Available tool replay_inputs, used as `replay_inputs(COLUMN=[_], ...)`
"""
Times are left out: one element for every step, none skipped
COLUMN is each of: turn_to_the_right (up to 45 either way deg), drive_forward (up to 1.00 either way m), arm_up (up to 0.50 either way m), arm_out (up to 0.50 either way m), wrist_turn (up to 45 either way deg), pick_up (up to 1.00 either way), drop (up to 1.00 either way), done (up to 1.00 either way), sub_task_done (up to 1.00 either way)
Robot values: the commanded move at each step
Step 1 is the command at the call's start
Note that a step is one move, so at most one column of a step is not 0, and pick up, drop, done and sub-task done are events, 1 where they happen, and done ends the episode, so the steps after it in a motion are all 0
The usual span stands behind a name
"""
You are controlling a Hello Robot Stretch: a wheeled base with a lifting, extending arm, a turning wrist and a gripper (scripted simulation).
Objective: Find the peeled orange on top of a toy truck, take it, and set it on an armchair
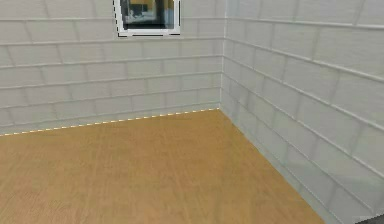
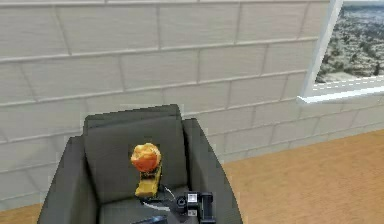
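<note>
Two pale block walls point(image 1: 100, 70) meet in a corner in the forward view, with a wood floor point(image 1: 130, 170) running up to them. I see the same kind of wall and floor in the arm side view.

Next down in size is a dark grey armchair point(image 2: 118, 140) in the arm side view's lower left-middle. Its back is to the wall and it has thick armrests on both sides.

Windows: one white-framed window point(image 1: 150, 16) at the forward view's top edge, left of the corner. A second window point(image 2: 356, 45) is at the arm side view's right edge, with a white sill and a town seen through it.

The arm point(image 2: 207, 208) comes up from the bottom edge just right of middle. It has white marker squares point(image 2: 188, 204) at its end, in front of the chair's seat. The gripper point(image 2: 163, 200) sits just left of those. I cannot tell how its fingers are set. I cannot tell whether it holds anything either, since the chair is right behind it.

The orange point(image 2: 145, 157) is a small round blob seen against the chair's backrest, above the seat, just up and left of the gripper. Directly under it and touching it is a small yellow thing point(image 2: 148, 184), tilted and too small for me to call a truck. I cannot tell whether the pair rests on the seat or hangs clear of it.
</note>
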Motion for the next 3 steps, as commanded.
replay_inputs(turn_to_the_right=[0.0, 0.0, 0.0], drive_forward=[0.0, 0.0, 0.0], arm_up=[0.0, 0.1, 0.0], arm_out=[0.0, 0.0, -0.08], wrist_turn=[0.0, 0.0, 0.0], pick_up=[0.0, 0.0, 0.0], drop=[1.0, 0.0, 0.0], done=[0.0, 0.0, 0.0], sub_task_done=[0.0, 0.0, 0.0])
